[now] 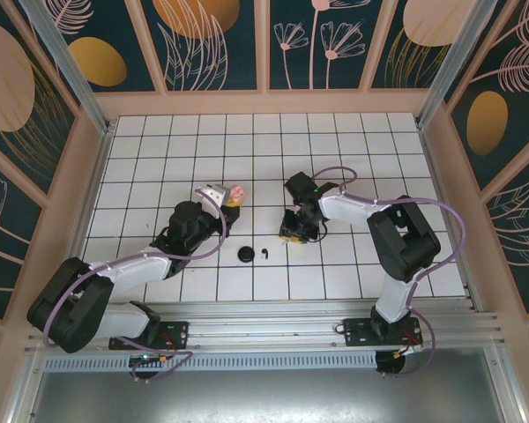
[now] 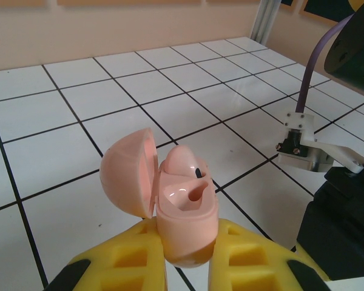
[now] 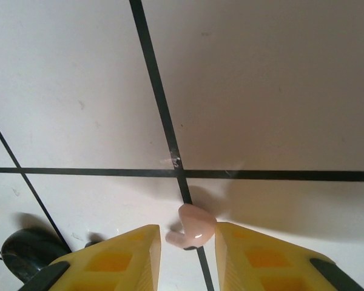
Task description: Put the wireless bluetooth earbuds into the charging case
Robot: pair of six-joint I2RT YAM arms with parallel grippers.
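My left gripper is shut on the base of a pale pink charging case, held upright above the tiles. Its lid hangs open to the left. A pink earbud sits in the far slot and the near slot is hollow. From above, the case shows at the left gripper. My right gripper is low over the floor, open, its fingers on either side of a loose pale pink earbud lying on a grid line. A gap remains at the left finger.
A round black disc and a tiny black earbud lie on the tiles between the arms; the disc also shows left of the right fingers. The right arm's wrist is close to the case's right. Pink walls enclose the floor.
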